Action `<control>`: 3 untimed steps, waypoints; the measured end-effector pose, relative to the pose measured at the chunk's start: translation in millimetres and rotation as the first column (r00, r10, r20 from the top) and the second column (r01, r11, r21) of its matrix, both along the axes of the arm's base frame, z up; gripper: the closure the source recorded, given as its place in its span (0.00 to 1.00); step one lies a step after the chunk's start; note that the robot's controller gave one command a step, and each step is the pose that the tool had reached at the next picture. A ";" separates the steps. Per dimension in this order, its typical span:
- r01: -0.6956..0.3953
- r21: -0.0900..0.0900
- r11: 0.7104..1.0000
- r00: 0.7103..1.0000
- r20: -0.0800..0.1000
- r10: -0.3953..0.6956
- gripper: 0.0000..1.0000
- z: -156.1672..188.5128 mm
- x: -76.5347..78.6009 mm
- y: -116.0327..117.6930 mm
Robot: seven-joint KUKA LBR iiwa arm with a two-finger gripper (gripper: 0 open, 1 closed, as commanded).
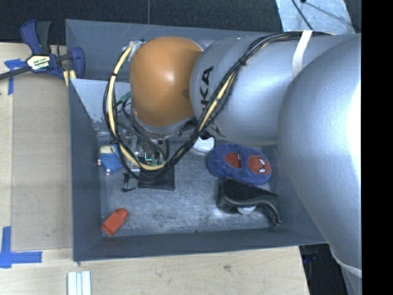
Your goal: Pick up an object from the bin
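Arm (276, 72) low in bin (83, 195), gripper (150, 176) beside small blue piece (109, 163) nr left wall; I can't tell open/shut. Approach step, I reckon; next needs centring, then close.

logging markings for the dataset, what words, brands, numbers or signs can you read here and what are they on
"KA": black letters on the silver arm segment beside the orange wrist cover; the rest of the word cannot be read.
No words, only two red mask faces: the blue soft slipper-like thing at the right of the grey metal bin.
No text: the small orange block at lower left.
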State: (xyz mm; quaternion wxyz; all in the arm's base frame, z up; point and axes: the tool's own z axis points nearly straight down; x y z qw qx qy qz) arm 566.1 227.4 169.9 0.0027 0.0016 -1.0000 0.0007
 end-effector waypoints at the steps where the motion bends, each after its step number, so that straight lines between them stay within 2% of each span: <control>1: -0.342 0.001 0.940 0.940 0.006 0.342 0.00 -100.5 2.2 -58.3; 2: -0.341 0.002 0.940 0.940 0.011 0.341 1.00 -97.9 3.8 -57.1; 3: -0.368 0.000 0.930 0.930 0.018 0.368 1.00 70.5 1.9 -74.6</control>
